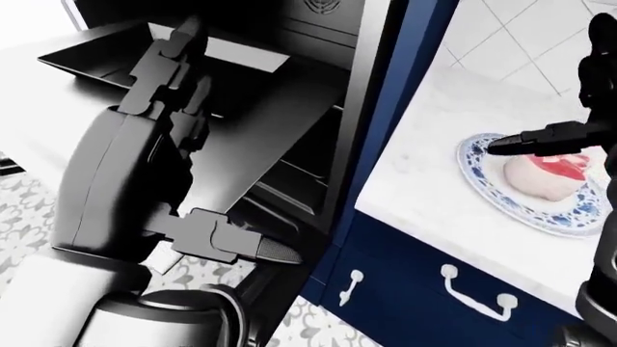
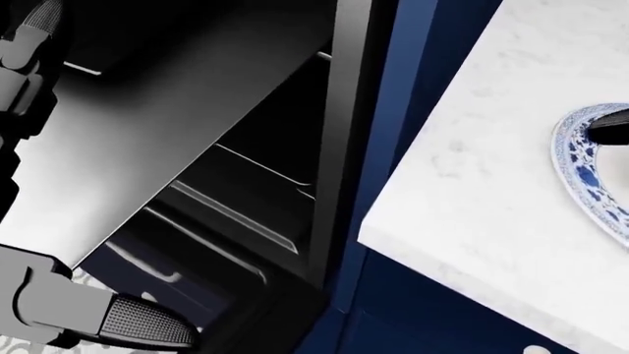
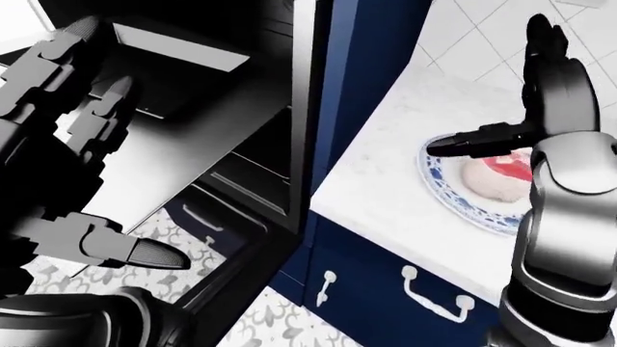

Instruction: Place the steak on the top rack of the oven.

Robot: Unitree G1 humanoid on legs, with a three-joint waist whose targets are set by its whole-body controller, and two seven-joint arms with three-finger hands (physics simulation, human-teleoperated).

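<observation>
The steak (image 1: 542, 176), pale with a red top, lies on a blue-and-white plate (image 1: 479, 168) on the white counter (image 1: 419, 184). My right hand (image 3: 501, 108) is open just above the steak, fingers pointing up and thumb stretched left over the plate's rim. It does not hold the meat. The oven (image 1: 299, 163) stands at the left of the counter, its door (image 1: 255, 123) folded down and its inside dark, with light rails (image 2: 257, 168) showing. My left hand (image 1: 231, 144) is open over the door, holding nothing.
Blue cabinet fronts with white handles (image 1: 477, 295) run below the counter. A blue upright panel (image 1: 396, 108) separates oven and counter. Patterned floor tiles (image 1: 29, 210) lie at the lower left, and a tiled wall (image 1: 501, 36) rises behind the counter.
</observation>
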